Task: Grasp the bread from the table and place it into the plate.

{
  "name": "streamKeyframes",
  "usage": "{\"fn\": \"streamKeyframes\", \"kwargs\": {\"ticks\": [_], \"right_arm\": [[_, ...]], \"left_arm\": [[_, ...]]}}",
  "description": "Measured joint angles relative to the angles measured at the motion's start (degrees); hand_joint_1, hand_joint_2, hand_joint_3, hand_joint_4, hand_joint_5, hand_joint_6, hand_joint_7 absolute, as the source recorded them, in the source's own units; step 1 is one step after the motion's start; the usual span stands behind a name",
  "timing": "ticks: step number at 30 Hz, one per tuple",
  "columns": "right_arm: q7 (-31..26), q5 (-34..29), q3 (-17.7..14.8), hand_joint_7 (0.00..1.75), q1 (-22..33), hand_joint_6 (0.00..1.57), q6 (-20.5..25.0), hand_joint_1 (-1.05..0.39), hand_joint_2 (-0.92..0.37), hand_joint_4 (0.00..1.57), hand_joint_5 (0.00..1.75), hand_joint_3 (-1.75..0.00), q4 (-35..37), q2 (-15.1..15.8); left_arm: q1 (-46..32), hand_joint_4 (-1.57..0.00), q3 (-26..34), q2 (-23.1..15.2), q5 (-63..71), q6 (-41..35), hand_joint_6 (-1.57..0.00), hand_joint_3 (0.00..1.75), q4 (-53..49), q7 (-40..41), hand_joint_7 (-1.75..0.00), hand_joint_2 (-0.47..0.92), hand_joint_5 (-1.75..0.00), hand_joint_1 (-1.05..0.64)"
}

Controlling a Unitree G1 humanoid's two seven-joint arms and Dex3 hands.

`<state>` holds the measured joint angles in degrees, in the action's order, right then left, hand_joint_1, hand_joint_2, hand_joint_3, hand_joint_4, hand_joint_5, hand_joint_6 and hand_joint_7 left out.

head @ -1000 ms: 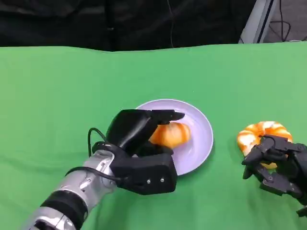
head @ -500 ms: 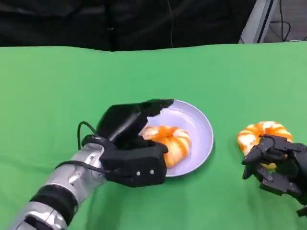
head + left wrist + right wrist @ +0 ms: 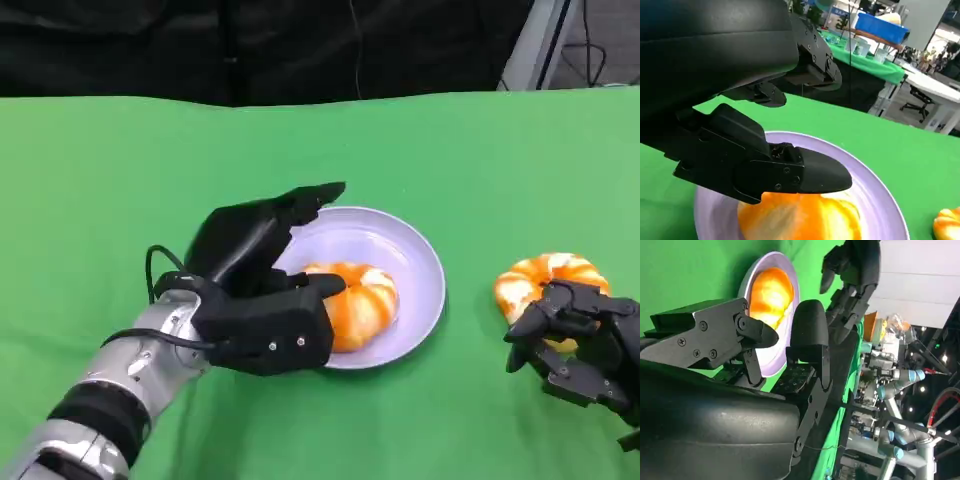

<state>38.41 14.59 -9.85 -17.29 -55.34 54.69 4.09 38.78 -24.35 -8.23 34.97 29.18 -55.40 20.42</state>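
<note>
Green table (image 3: 120,160): lavender plate (image 3: 415,262) set at its middle. Left hand (image 3: 262,290) is held over the plate's near-left edge, fingers spread, nothing gripped. Right hand (image 3: 580,345) is rested half-curled against a second bread (image 3: 545,280). Orange bread (image 3: 362,300) is lying in the plate.

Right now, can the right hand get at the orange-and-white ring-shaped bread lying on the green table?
Probably yes. The right hand sits right at the orange-and-white ring-shaped bread on the green table, its fingers at the near edge, nothing between them.
</note>
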Motion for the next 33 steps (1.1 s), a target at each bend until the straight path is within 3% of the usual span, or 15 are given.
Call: {"fn": "streamKeyframes", "kwargs": {"ticks": [20,33], "right_arm": [[0.3,-0.2,0.0,1.04,-0.1,0.87,-0.1,0.09,-0.81,0.84,1.44,-0.69,0.4,0.0],[0.2,-0.2,0.0,1.05,-0.1,0.87,-0.1,0.10,-0.81,0.83,1.46,-0.71,0.4,0.0]], "left_arm": [[-10.1,-0.51,8.1,-1.9,-6.6,4.5,-0.40,0.51,12.9,-0.2,-0.01,0.92,-0.01,-0.85],[-13.1,-0.56,11.0,-1.9,-9.8,7.8,-0.43,0.48,15.9,-0.6,-0.01,0.92,-0.02,-0.82]]}}
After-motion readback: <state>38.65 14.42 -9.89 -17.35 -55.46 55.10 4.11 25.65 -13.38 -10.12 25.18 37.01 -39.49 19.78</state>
